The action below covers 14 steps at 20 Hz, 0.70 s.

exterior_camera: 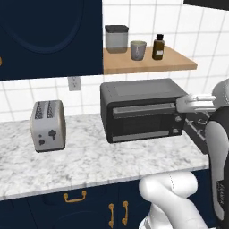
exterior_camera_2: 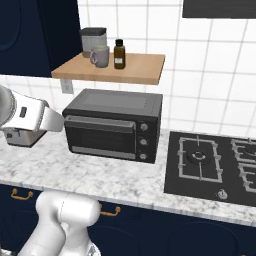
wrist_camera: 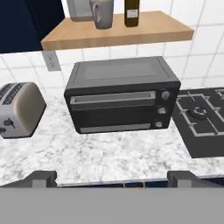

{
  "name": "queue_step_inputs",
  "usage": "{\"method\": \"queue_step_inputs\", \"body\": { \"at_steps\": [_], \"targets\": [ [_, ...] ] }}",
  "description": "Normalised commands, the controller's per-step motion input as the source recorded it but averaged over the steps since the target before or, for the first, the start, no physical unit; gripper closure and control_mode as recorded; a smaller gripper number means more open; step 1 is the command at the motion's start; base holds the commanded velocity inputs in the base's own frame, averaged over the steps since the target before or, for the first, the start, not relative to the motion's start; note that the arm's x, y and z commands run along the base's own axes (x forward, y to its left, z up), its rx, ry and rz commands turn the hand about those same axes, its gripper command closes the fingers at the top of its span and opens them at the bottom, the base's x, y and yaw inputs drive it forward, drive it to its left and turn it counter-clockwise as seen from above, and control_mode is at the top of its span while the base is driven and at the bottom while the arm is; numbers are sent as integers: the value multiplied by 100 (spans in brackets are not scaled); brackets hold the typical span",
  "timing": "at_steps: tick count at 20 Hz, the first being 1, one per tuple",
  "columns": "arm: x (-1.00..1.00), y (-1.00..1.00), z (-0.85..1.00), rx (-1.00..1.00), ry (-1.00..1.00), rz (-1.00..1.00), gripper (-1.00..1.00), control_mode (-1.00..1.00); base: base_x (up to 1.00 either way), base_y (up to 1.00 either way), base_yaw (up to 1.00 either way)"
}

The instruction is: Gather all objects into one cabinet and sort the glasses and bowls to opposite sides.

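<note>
progress: basically nothing sorted yet | grey-beige cup [exterior_camera: 138,49] sits on the far wooden shelf [exterior_camera: 170,65], between canister [exterior_camera: 116,38] and bottle [exterior_camera: 158,47] | cabinet [exterior_camera: 49,38] left of it, shut | gripper [wrist_camera: 111,177] jaws wide apart, empty

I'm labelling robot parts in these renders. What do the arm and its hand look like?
The arm is glossy white, made of rounded, bulbous segments. One upper link is dark grey to black with small pale lettering. The hand shows two small dark grey, blocky fingertips. No cables are visible.
</note>
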Motion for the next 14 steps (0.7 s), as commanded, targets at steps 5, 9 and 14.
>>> {"method": "queue_step_inputs", "body": {
  "at_steps": [5,9,14],
  "targets": [
    [30,3,26,4,-32,0,-100,-100,0,0,0],
    [56,4,33,7,-21,0,-100,-100,0,0,0],
    [38,26,44,0,-16,-3,-100,-100,0,0,0]
  ]
}}
